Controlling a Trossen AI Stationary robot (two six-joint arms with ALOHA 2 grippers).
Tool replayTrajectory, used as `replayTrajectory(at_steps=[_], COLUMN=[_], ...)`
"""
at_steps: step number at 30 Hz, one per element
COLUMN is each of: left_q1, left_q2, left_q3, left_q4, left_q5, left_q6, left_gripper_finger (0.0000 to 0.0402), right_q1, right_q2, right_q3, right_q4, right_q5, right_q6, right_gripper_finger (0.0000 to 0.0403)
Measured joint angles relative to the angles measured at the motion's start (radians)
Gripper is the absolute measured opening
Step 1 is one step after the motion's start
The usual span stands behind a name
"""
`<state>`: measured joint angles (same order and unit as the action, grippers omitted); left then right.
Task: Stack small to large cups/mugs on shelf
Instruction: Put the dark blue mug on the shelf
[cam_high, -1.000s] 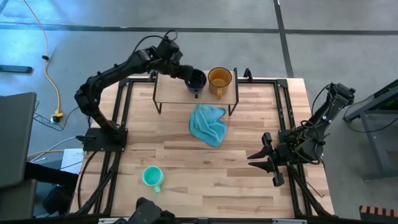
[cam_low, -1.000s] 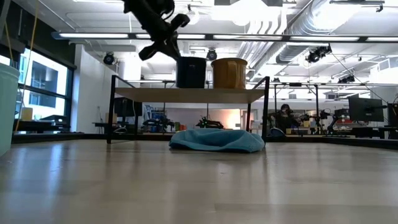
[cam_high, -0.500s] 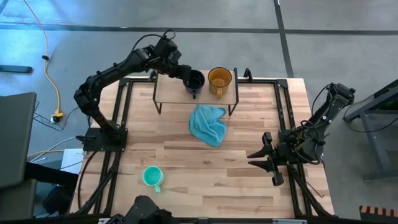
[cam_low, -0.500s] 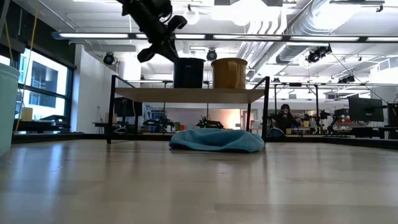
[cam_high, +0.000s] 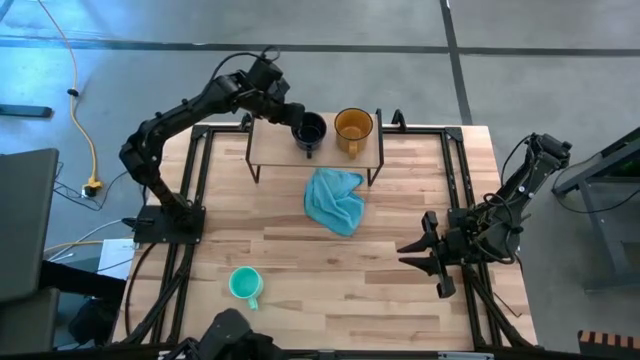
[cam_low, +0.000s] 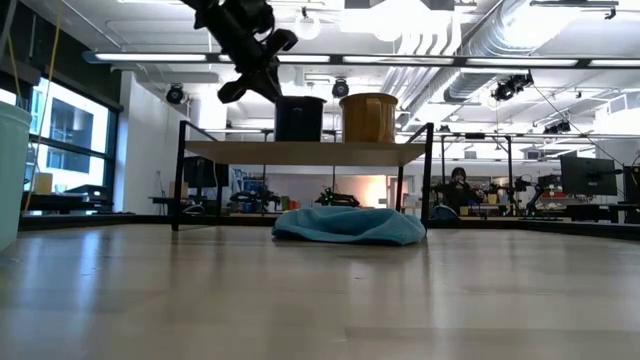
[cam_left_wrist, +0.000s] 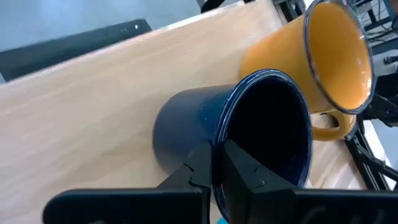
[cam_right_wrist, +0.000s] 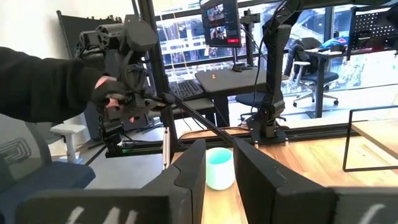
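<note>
Mugs were the matter: the dark navy enamel mug (cam_high: 311, 131) stood on the small light-wood shelf with thin black legs (cam_high: 275, 148), just beside the larger amber-yellow mug (cam_high: 353, 126). The left gripper (cam_left_wrist: 219, 163) had its jaws nearly shut, pinching the navy mug's rim. This looked like the placing step; next it should let go and fetch the small teal-green mug (cam_high: 244, 285), well apart from the shelf. The right gripper (cam_high: 418, 258) waited, jaws slightly parted and empty. A light blue cloth (cam_high: 336, 199) lay by the shelf on the wood-plank table (cam_high: 390, 290); an open workshop lay beyond.
</note>
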<state>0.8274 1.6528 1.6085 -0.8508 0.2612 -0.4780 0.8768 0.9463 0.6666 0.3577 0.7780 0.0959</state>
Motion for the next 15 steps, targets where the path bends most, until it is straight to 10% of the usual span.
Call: replayTrajectory(at_steps=[15], left_q1=[0.005], left_q2=[0.011], left_q3=[0.001], left_q4=[-0.003], left_q5=[0.028], left_q6=[0.019], left_gripper_finger=[0.0003], right_q1=[-0.02], right_q2=[0.0], right_q3=[0.0], right_q4=[-0.001], right_q5=[-0.002], right_q6=[0.001], right_gripper_finger=[0.0073])
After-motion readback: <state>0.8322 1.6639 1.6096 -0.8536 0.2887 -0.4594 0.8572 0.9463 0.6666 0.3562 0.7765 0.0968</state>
